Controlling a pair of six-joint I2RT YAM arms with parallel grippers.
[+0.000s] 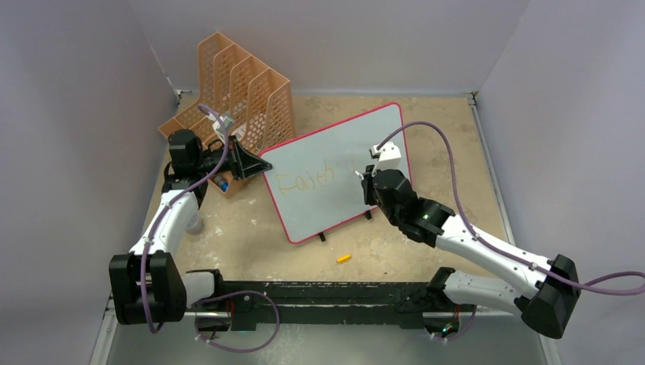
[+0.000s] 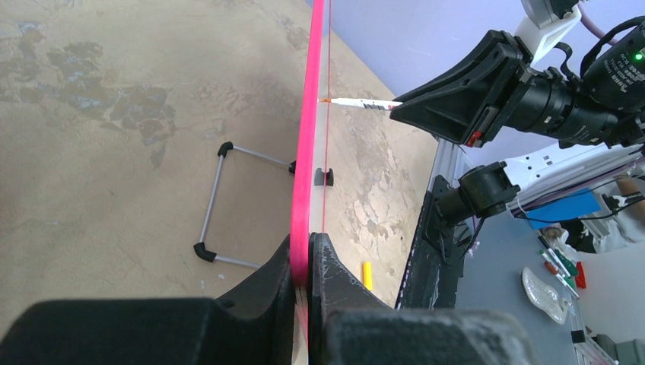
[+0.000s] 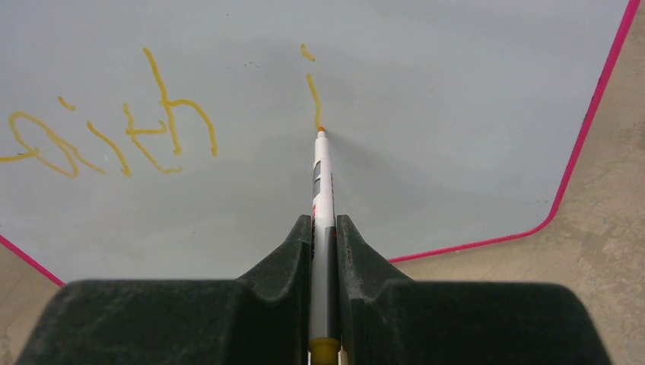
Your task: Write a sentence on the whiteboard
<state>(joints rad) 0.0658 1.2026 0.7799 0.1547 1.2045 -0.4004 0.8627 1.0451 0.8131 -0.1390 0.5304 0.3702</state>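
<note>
The whiteboard [image 1: 335,171] is propped at the middle of a mottled tan table [image 1: 251,228], enclosed by pale lilac walls [image 1: 76,76]. Its pink edge is pinched by the left gripper [image 2: 308,251]. A marker [image 3: 322,175] is clamped in the right gripper [image 3: 325,228], tip touching the yellow sentence [image 3: 114,129] at its "i".

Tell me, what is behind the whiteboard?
A wire stand props the whiteboard from behind, seen by the left wrist. From above, the whiteboard covers the stand and the table under it.
</note>
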